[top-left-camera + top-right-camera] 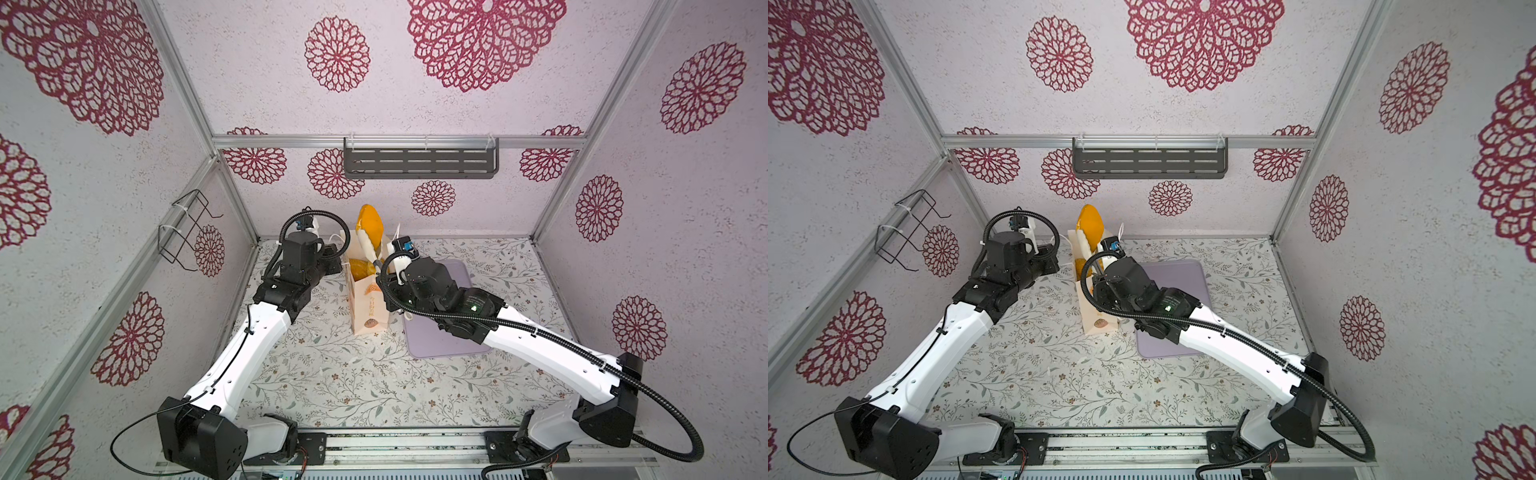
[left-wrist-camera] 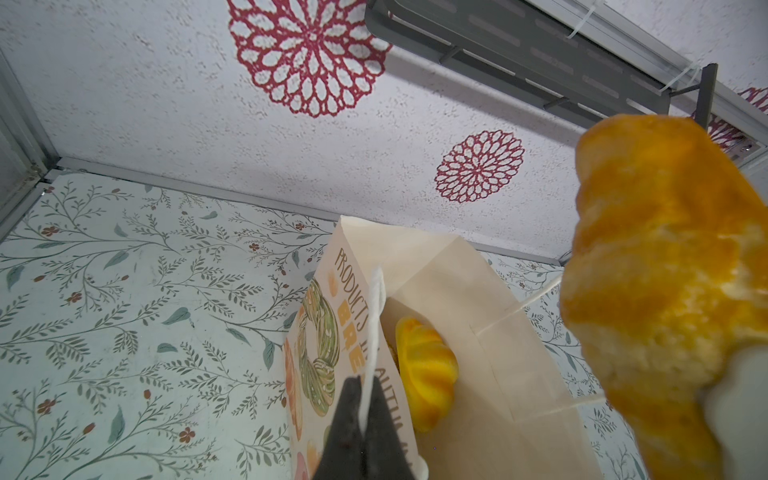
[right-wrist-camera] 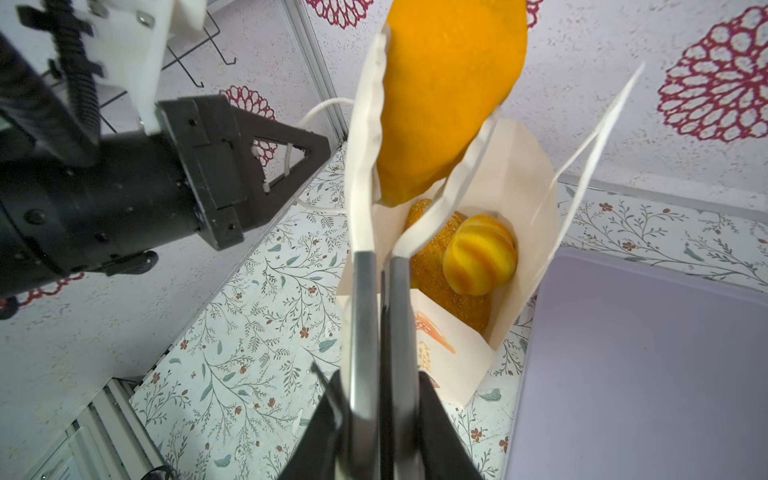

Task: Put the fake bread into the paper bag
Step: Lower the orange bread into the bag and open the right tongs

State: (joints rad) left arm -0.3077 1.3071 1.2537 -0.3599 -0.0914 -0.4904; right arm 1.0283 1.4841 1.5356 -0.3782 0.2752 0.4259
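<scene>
The left claw (image 2: 363, 392) is pinched shut on the cord handle (image 2: 375, 316) of the paper bag (image 1: 368, 309), which stands far-centre on the worktop (image 1: 332, 374), while the right claw (image 3: 380, 399), closed on tongs (image 3: 363, 307), holds a loaf (image 3: 449, 91) over the bag's mouth, likely needing lowering before release.

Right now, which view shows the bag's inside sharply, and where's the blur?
Right wrist view: ribbed roll inside the paper bag is sharp, tongs near the lens blurred. Left wrist view: large loaf soft, close up. Both top views: even light.

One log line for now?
left gripper: shut on cord handle; right gripper: shut on tongs; tongs: clamp large loaf over paper bag; ribbed roll: inside
</scene>
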